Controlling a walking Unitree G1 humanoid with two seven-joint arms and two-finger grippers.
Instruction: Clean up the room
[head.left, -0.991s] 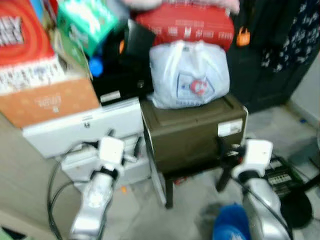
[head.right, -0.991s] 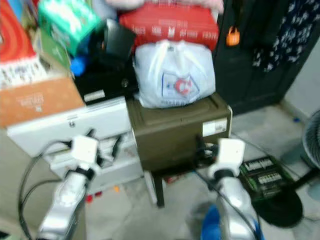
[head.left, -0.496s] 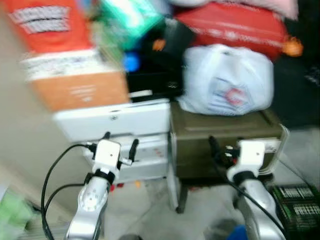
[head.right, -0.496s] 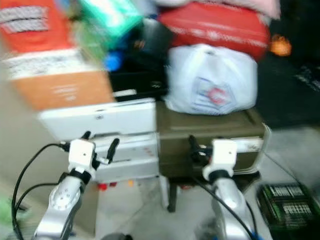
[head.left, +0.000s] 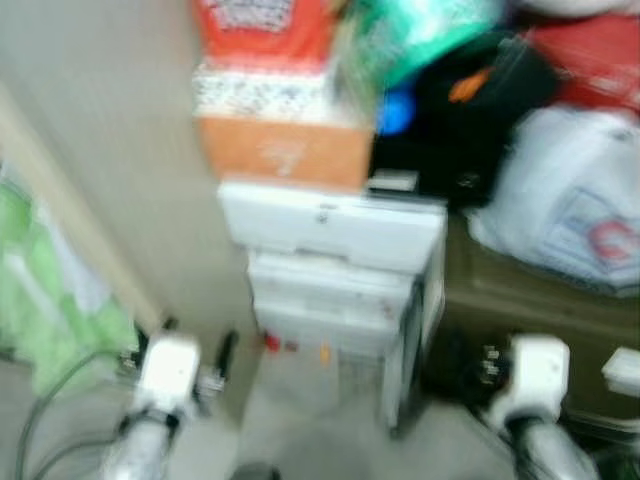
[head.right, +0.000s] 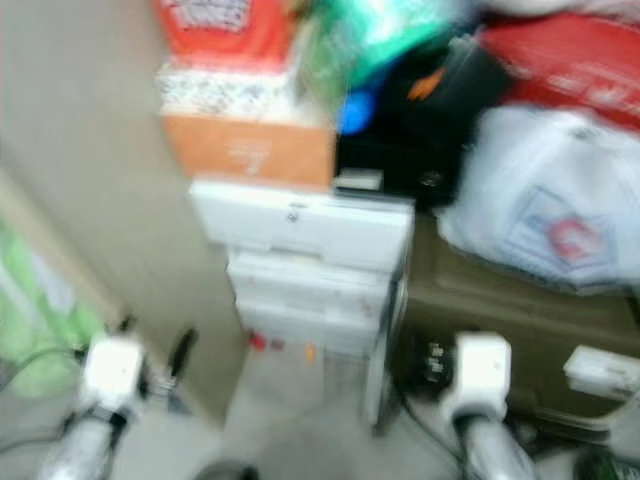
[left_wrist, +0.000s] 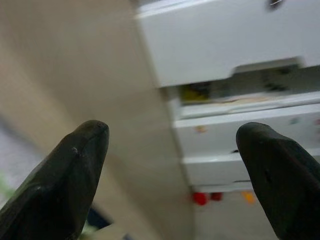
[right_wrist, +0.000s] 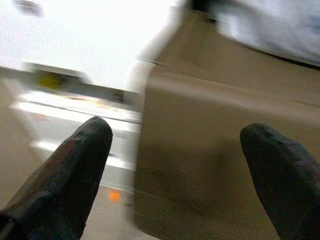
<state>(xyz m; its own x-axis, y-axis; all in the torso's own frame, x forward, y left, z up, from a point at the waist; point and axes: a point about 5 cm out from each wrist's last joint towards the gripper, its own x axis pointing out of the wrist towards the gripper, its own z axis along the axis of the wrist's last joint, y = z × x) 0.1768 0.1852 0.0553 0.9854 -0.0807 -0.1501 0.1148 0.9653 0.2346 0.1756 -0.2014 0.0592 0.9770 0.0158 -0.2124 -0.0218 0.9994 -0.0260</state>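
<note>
Head views, blurred: a cluttered corner is faced, where a white drawer unit (head.left: 335, 275) carries an orange box (head.left: 285, 150), beside an olive-brown cabinet (head.right: 500, 320) topped by a white plastic bag (head.left: 570, 215). Small red and orange bits (head.left: 290, 347) are seen on the floor at the unit's foot. Left wrist view: the left gripper (left_wrist: 172, 165) is held wide and empty before the drawers. Right wrist view: the right gripper (right_wrist: 175, 170) is likewise spread wide, nothing held, facing the cabinet's side. The step is judged a search for clutter; a target must first be chosen.
</note>
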